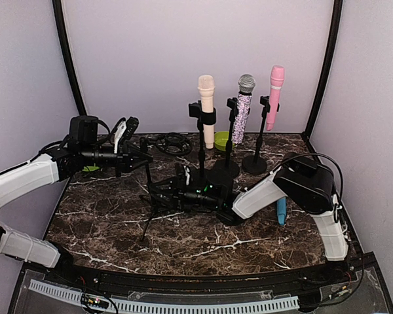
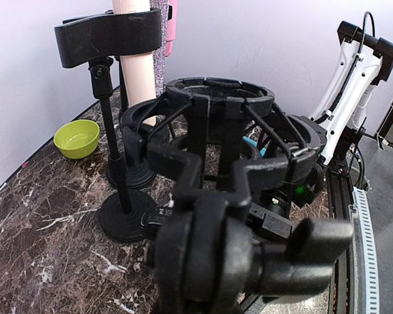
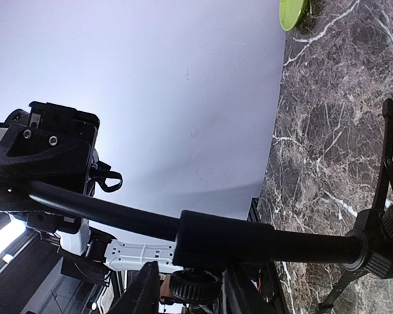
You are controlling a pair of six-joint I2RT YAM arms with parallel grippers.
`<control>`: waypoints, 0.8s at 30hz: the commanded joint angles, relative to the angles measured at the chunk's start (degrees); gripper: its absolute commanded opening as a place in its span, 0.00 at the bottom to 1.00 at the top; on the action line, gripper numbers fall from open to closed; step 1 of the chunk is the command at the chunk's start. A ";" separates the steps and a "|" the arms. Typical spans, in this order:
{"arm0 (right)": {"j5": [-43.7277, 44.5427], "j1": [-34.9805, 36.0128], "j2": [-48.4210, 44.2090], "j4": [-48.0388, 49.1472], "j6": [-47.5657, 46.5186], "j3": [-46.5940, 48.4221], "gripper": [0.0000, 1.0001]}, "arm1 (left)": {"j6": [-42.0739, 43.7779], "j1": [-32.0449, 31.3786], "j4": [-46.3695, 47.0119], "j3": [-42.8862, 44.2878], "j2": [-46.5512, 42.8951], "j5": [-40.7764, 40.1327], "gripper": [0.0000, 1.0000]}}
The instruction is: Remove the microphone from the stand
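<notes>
Presently, by view:

- Top external: left gripper (image 1: 136, 157), closed tight on the head of the tripod stand (image 1: 147, 196), which is held up off the marble table (image 1: 203, 248).
- Top external: shock mount (image 1: 171, 142), a black ring at the stand's top, just past the left gripper.
- Top external: right gripper (image 1: 162, 193), reaching in low from the right, at the stand's pole above the legs.
- Top external: cream microphone (image 1: 206, 98), glitter microphone (image 1: 244, 104) and pink microphone (image 1: 275, 91), each upright in a clip on its own round-based stand along the back.
- Top external: green bowl (image 1: 221, 140) behind those stands; blue cylinder (image 1: 281, 210) lying beside the right arm.
- Left wrist: shock mount (image 2: 219, 98) close ahead, with the stand's black joint filling the foreground. The fingers cannot be made out here.
- Left wrist: cream microphone (image 2: 141, 78) in its clip to the left, with the green bowl (image 2: 76, 137) beyond.
- Right wrist: the stand's pole runs across the view from the tripod hub on the right to the left gripper (image 3: 42, 150).
- Right wrist: fingers (image 3: 144, 291) stand apart below the pole's thick sleeve. Whether they press on it cannot be told.
</notes>
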 commanded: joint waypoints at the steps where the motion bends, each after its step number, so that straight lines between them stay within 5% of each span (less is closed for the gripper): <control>1: 1.05 0.23 -0.56 -1.69 -2.27 0.74 0.28 | -0.99 -0.45 -1.22 -0.89 -2.36 1.79 0.09; 6: 2.82 0.36 -2.94 -8.01 -7.60 -0.23 0.13 | -0.58 -0.39 -1.68 -1.47 -2.91 1.33 0.09; 11: 8.76 1.05 -8.39 -25.37 -21.88 0.13 0.02 | -0.17 -0.44 -1.98 -1.41 -2.95 1.62 0.09; 24: 24.58 4.88 -9.20 -48.46 -39.73 7.90 0.03 | 0.57 -0.53 -2.16 -1.06 -2.80 1.92 0.09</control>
